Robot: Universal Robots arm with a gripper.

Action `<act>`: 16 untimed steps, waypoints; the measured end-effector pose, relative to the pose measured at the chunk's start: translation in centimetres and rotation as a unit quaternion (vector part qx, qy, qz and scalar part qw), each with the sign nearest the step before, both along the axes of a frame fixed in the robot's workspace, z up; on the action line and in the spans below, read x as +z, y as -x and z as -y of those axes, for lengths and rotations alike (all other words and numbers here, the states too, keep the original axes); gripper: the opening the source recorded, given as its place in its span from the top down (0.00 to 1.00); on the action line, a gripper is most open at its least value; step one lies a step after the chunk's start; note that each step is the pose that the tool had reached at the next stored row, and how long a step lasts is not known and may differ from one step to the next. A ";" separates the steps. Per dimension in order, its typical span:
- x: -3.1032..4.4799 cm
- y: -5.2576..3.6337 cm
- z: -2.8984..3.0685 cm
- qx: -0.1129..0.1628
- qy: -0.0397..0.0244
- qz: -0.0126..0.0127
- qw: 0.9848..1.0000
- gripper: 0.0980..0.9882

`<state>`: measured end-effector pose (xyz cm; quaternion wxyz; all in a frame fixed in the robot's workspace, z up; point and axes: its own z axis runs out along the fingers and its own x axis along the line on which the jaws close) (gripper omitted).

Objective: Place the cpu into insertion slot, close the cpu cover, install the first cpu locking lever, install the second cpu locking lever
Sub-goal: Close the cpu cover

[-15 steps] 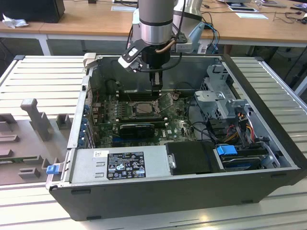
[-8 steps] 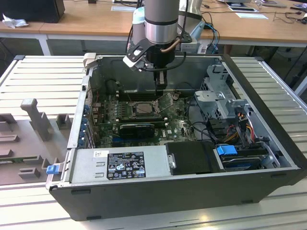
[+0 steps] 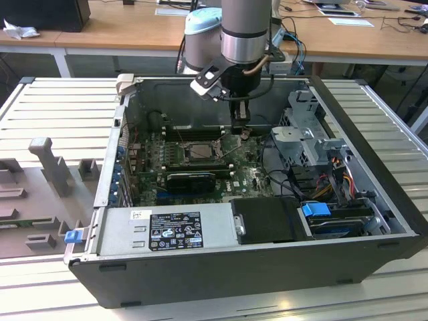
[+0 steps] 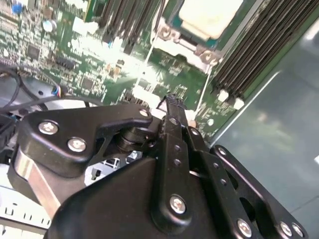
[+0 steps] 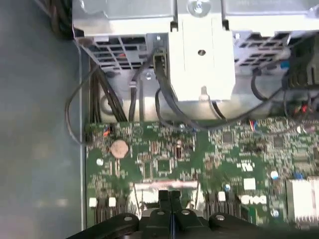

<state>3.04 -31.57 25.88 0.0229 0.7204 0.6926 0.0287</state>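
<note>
Gripper: in the exterior view the gripper (image 3: pixel 241 127) hangs inside the open computer case (image 3: pixel 374 174), near its rear wall; its fingers (image 5: pixel 164 198) are pressed together in both wrist views.
Cpu: the pale cpu (image 4: pixel 212 15) lies flat in the insertion slot (image 3: pixel 199 152), just beside the gripper toward the exterior view's left.
Cpu cover: the silvery cpu cover (image 4: pixel 185 45) frames the chip's pale face; whether it is fully down I cannot tell.
Thin rod: a thin metal rod (image 4: pixel 202 94) runs from the socket corner to just beside the fingertips; contact cannot be told.
Memory slots: long black memory slots (image 4: pixel 249 59) flank the socket, between it and the rear wall.
Green board: the green board (image 5: pixel 199 159) lies under the fingertips, with a coin battery (image 5: pixel 118 148) near its edge.
Drive cage: a metal drive cage (image 3: pixel 304 127) stands close on the exterior view's right, with black cables (image 5: pixel 99 99) hanging beside it.
Power supply: the grey power supply (image 3: pixel 167 231) fills the near side of the case.
</note>
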 end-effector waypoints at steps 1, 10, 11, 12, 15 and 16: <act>-0.06 -0.16 -0.02 0.003 0.000 0.000 1.000 0.99; -0.90 -3.01 -0.28 0.005 0.000 0.000 1.000 0.99; -1.08 -3.02 -0.28 0.005 0.000 0.000 1.000 0.99; -1.43 -3.02 -0.28 0.005 0.000 0.000 1.000 0.99; -1.71 -2.98 -0.28 0.006 0.000 -0.007 1.000 0.99; -1.72 -2.91 -0.27 0.005 0.000 -0.009 1.000 0.99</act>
